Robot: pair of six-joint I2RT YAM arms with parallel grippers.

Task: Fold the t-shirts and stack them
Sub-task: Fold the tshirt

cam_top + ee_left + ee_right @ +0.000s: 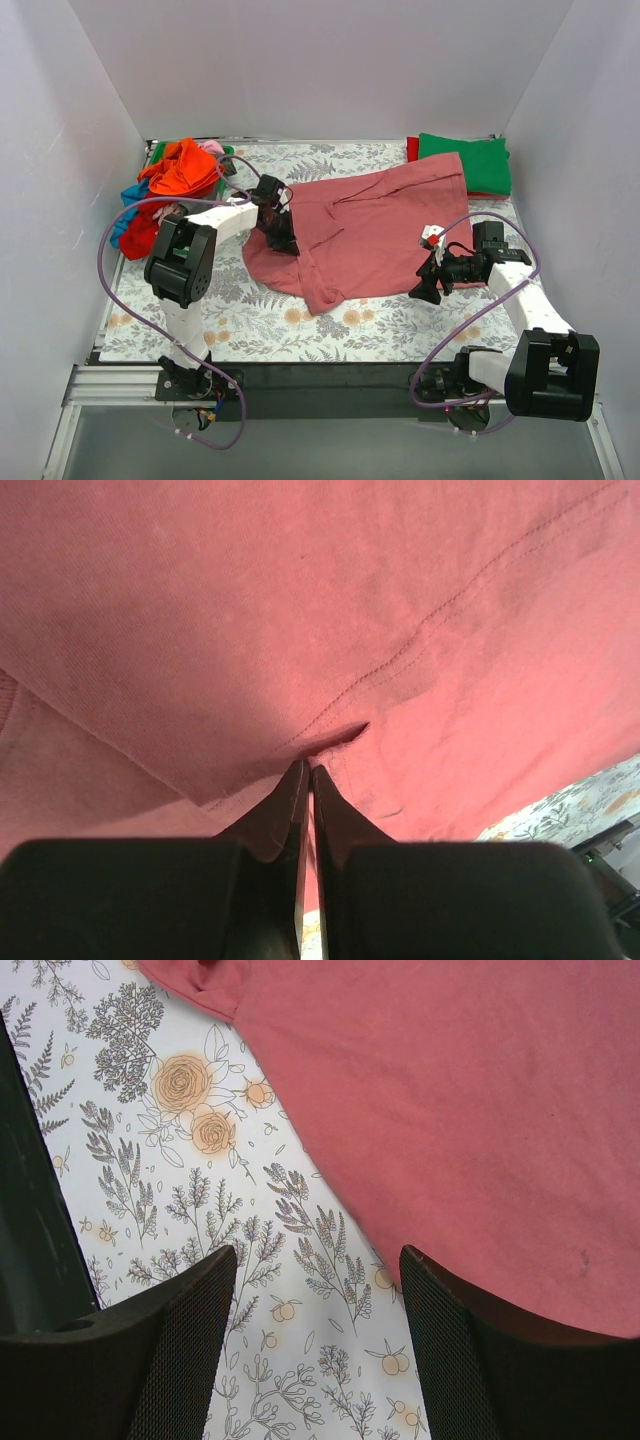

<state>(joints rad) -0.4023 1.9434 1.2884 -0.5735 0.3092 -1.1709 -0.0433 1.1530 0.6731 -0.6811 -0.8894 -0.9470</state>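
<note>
The large dusty-rose t-shirt (375,225) lies spread and rumpled on the middle of the floral covering. My left gripper (283,240) sits at the shirt's left edge; in the left wrist view its jaws (309,768) are pinched together on a fold of the dusty-rose fabric (300,610). My right gripper (428,288) is open and empty, just off the shirt's near right edge; in the right wrist view it hangs over the covering (318,1260) beside the shirt's hem (470,1110). A folded green shirt (465,160) lies on a red one at the back right.
A heap of unfolded shirts, orange (182,170), red, blue, pink and green, lies at the back left. The floral-printed covering (260,320) shows bare along the near side. White walls close in the left, back and right. The table's dark front edge (330,375) runs between the arm bases.
</note>
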